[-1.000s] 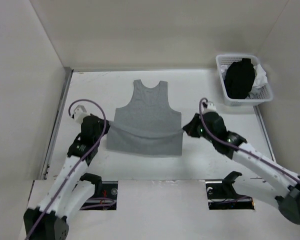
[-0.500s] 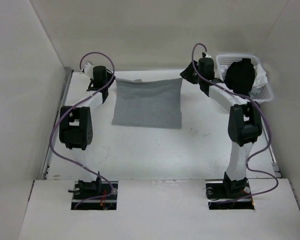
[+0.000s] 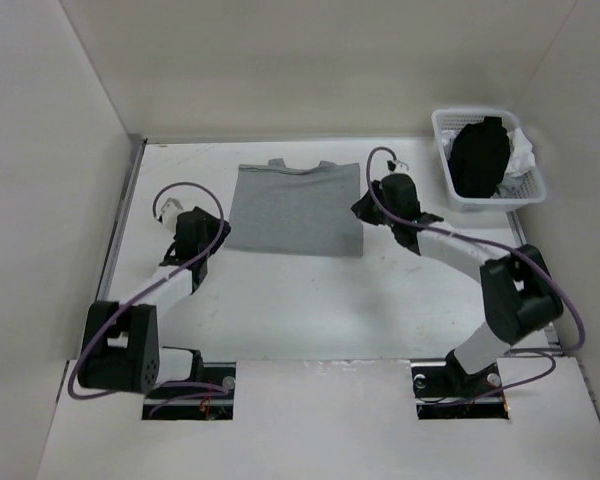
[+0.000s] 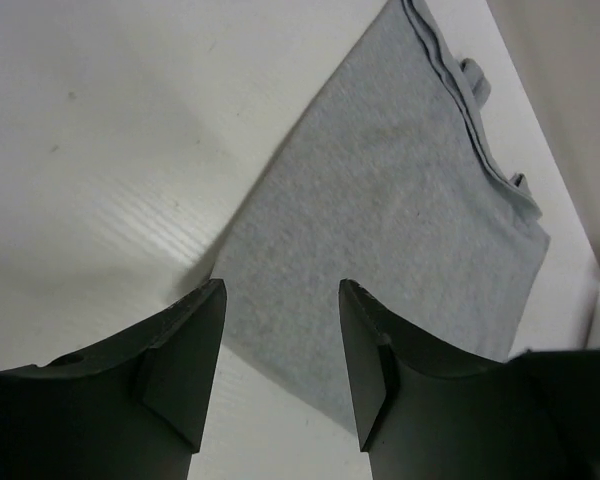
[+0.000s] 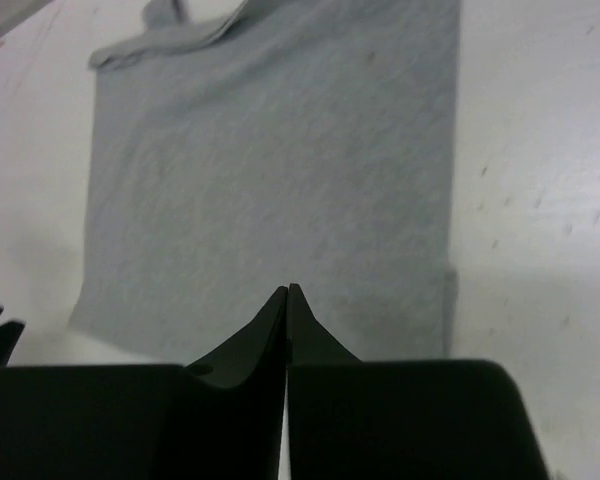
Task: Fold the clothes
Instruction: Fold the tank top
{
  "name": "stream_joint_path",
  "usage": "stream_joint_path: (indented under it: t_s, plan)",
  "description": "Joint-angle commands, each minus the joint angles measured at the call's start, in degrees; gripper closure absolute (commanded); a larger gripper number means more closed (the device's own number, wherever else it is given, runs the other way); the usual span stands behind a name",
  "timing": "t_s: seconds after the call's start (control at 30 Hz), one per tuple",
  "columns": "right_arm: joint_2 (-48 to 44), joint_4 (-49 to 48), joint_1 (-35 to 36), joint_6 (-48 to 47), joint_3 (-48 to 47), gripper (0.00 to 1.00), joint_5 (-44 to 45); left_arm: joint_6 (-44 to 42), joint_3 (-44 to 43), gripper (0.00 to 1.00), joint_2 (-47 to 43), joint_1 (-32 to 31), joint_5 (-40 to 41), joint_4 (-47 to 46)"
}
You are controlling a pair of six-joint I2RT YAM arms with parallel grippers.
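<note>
The clothes, a heather-grey shirt [image 3: 295,208], lie folded in half at the middle back of the table, with the neck and shoulder edges peeking out along the far side. My left gripper [image 3: 214,233] hovers by the shirt's near left corner, open and holding nothing. In the left wrist view the shirt [image 4: 380,220] stretches away beyond the spread fingers [image 4: 195,350] of the left gripper [image 4: 280,300]. My right gripper [image 3: 364,208] sits at the shirt's right edge. In the right wrist view the right gripper [image 5: 288,292] is shut on nothing, above the shirt [image 5: 280,170].
A white basket [image 3: 450,185] stands at the back right, with a black garment [image 3: 480,155] and a white cloth [image 3: 523,155] in it. Pale walls close in the table on the left, back and right. Purple cables loop off both arms.
The shirt's lower half was carried to the far edge and let go, so it now lies folded. Both arms pulled back toward the near side. The left jaws opened; the right opened, then shut.
</note>
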State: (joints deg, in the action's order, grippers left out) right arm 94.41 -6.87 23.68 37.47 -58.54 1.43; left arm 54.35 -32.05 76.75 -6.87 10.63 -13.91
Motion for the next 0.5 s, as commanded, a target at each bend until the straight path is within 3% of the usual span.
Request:
stream_joint_path:
  t_s: [0.0, 0.13, 0.47]
  plan:
    - [-6.68, -7.89, 1.23, 1.81, 8.07, 0.94, 2.43, 0.93, 4.97, 0.51, -4.50, 1.38, -4.72, -3.06]
    - [-12.66, -8.33, 2.11, 1.20, 15.37, 0.77, 2.00, 1.81, 5.16, 0.52, -0.48, 2.26, -12.73, -0.59]
    - [-15.23, -15.00, 2.46, 6.28, 28.74, 0.57, 2.70, 2.96, 6.21, 0.61, 3.05, 3.93, -10.29, -3.40]
